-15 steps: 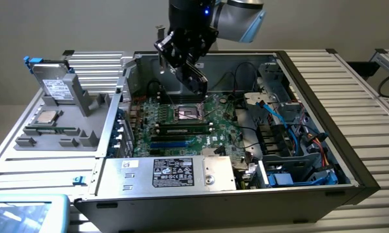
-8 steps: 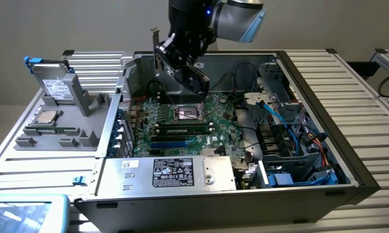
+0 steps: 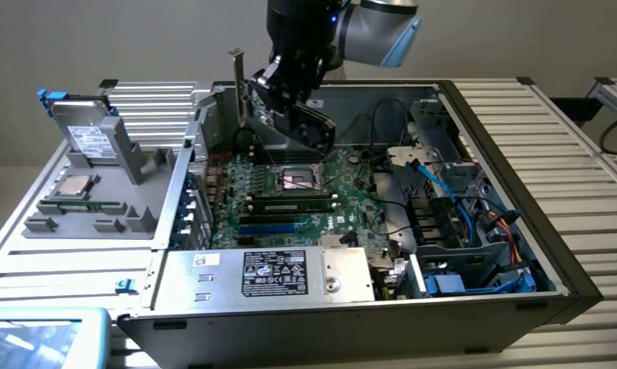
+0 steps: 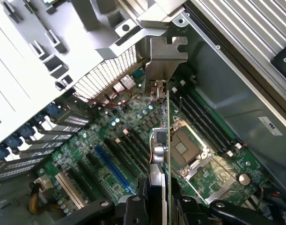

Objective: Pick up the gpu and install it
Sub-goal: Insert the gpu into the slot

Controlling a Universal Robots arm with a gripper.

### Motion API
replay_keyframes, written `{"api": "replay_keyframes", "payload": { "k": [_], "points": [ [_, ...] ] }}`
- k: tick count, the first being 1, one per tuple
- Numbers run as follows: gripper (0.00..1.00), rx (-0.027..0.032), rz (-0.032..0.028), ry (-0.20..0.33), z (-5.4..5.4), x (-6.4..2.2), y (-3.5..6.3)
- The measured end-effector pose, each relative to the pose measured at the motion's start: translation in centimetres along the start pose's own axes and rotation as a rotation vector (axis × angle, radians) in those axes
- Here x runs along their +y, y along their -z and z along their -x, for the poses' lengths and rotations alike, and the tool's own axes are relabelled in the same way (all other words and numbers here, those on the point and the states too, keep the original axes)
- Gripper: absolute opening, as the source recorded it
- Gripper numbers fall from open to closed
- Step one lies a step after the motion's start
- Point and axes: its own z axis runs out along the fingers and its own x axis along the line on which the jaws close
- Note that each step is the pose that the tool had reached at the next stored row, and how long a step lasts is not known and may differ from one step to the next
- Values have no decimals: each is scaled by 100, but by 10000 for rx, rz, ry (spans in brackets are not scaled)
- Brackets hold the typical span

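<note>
Green, thin gpu [image 4: 160, 140] is hanging edge-on above the motherboard [image 3: 319, 219] inside the open case [image 3: 514, 177], with the tool [image 3: 288, 96] pinching its upper edge. It's likely handling light, stiff and fragile; gripping bare board edges seems safest, avoiding the fan [image 3: 315, 129] and silver bracket [image 4: 165, 58].

soft, even light from overhead, fairly bright in the exterior view: the ribbed pale metal counter [image 3: 585, 200] glows evenly and the silver power supply box [image 3: 345, 277] catches a mild sheen. inside the open dark grey computer case [image 3: 339, 338] the green motherboard [image 3: 288, 196] sits in shade. in the wrist view the counter is washed out almost white, and the case's depths are dim
</note>
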Motion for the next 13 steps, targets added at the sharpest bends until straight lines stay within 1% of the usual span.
{"api": "replay_keyframes", "payload": {
  "k": [2,5,7,8,11,13],
  "points": [
    [29,110,-66,266,0,0,-1],
    [29,320,-211,611,0,0,-2],
    [29,447,-297,842,0,0,-2],
    [29,494,-325,989,0,0,-2],
    [29,609,-386,1495,0,0,-5],
    [29,652,-402,1859,0,-1,-9]
  ]
}}
